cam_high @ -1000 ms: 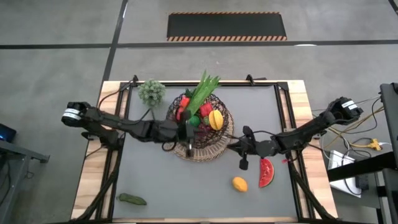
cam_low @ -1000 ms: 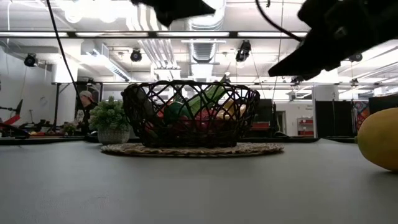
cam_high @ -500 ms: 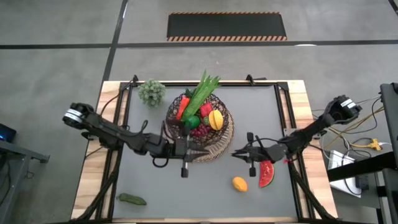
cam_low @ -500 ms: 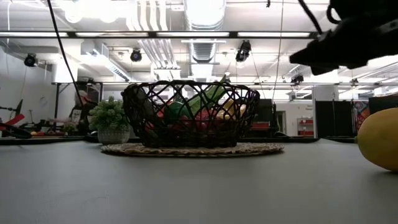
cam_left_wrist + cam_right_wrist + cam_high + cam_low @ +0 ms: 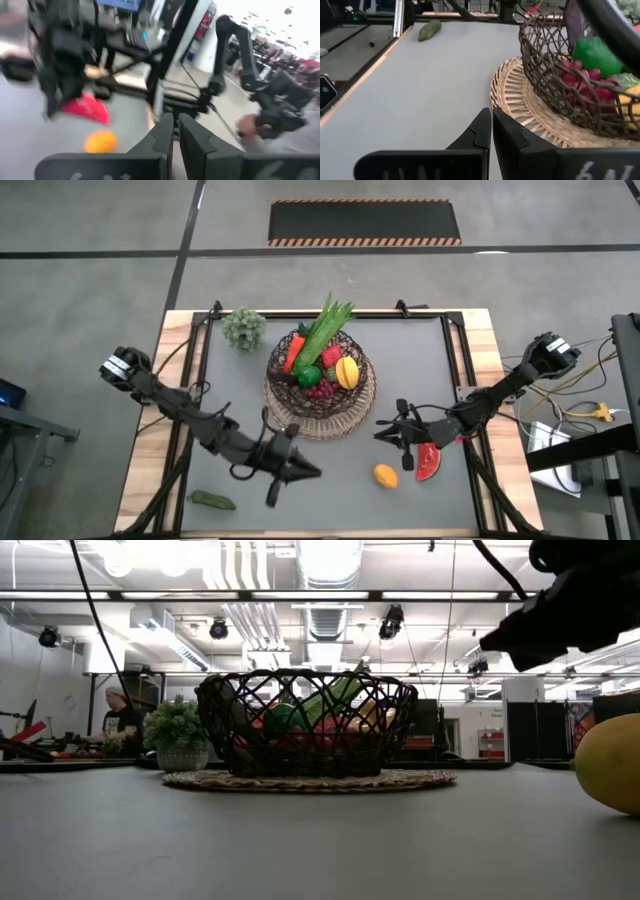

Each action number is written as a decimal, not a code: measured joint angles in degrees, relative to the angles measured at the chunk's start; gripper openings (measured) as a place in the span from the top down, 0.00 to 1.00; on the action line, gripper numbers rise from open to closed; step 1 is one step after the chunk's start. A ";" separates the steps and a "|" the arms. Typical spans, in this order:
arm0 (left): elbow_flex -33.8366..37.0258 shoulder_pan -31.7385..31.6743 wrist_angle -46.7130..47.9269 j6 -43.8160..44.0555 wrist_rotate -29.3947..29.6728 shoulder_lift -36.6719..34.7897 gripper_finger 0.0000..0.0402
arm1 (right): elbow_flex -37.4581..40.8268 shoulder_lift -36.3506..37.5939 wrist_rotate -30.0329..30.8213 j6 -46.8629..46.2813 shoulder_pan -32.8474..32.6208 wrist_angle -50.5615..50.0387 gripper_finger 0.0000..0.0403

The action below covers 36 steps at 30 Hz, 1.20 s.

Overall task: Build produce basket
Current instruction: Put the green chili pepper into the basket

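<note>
The basket (image 5: pixel 320 385) stands on its tan woven base at the table's far middle. It holds produce: a carrot (image 5: pixel 293 352), green leaves (image 5: pixel 326 325), a red pepper (image 5: pixel 331 357), a lime (image 5: pixel 312 375), grapes (image 5: pixel 319 389) and a yellow fruit (image 5: pixel 347 370). An orange-yellow fruit (image 5: pixel 385 475) and a watermelon slice (image 5: pixel 428 460) lie on the mat near the right. My left gripper (image 5: pixel 312 472) (image 5: pixel 175 122) is shut and empty, in front of the basket toward the near edge. My right gripper (image 5: pixel 380 427) (image 5: pixel 491 120) is shut and empty, right of the basket.
A pale bushy plant (image 5: pixel 243 328) stands at the far left, and a green oblong vegetable (image 5: pixel 212 500) lies at the near left corner. Wooden borders and dark frame rails (image 5: pixel 455 370) edge the grey mat. In the low view a person (image 5: pixel 115 715) is in the room behind.
My left gripper has swung from over the basket toward the table's near edge, staying about level, rolling as it went and staying shut. My right gripper has shifted a little toward the near edge. The basket and the loose fruits have stayed in place.
</note>
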State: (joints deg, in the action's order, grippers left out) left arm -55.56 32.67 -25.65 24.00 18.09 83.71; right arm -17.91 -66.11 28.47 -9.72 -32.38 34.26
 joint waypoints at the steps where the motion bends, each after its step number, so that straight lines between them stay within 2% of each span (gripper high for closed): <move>1: -1.15 0.87 2.84 3.21 0.11 -0.22 0.97 | -0.26 0.00 0.00 0.24 -0.02 -0.04 0.98; 3: -3.73 2.29 10.72 11.82 0.34 -0.45 0.97 | -0.45 0.00 0.00 0.35 -0.02 -0.82 0.98; 9: -10.92 7.28 42.43 37.18 -0.32 1.16 0.97 | -0.46 0.00 0.02 0.33 -0.02 -1.00 0.98; 14: -13.14 10.95 59.16 50.83 -7.81 2.25 0.97 | -0.46 0.00 0.02 0.33 0.00 -1.03 0.98; 16: -12.45 12.37 63.60 51.30 -12.92 2.79 0.97 | -0.46 0.00 0.02 0.31 0.00 -1.03 0.98; 19: -10.91 15.28 70.87 40.93 -22.96 4.55 0.98 | -0.46 -0.21 0.02 0.31 0.00 -0.99 0.98; 21: -10.70 17.51 72.80 35.23 -25.70 5.92 0.99 | -0.46 -0.31 0.02 0.63 0.00 -1.07 0.98; 24: -10.98 20.29 73.35 29.34 -25.87 7.39 1.00 | -0.46 -0.31 0.04 2.38 0.00 -0.74 0.98; 26: -11.06 22.43 75.18 28.73 -25.72 8.42 1.00 | -0.46 -0.31 0.04 3.89 0.00 0.44 0.98; 31: -10.70 27.96 84.15 36.22 -24.23 10.01 1.00 | -0.46 -0.33 0.08 8.91 0.00 5.56 0.98; 36: -10.67 29.85 84.18 40.14 -20.51 10.26 0.94 | -0.52 -0.33 0.13 10.88 0.02 8.06 0.98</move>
State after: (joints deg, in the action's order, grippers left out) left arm -66.23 62.52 58.53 64.14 -2.42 93.97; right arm -18.43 -66.43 28.60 1.17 -32.36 42.32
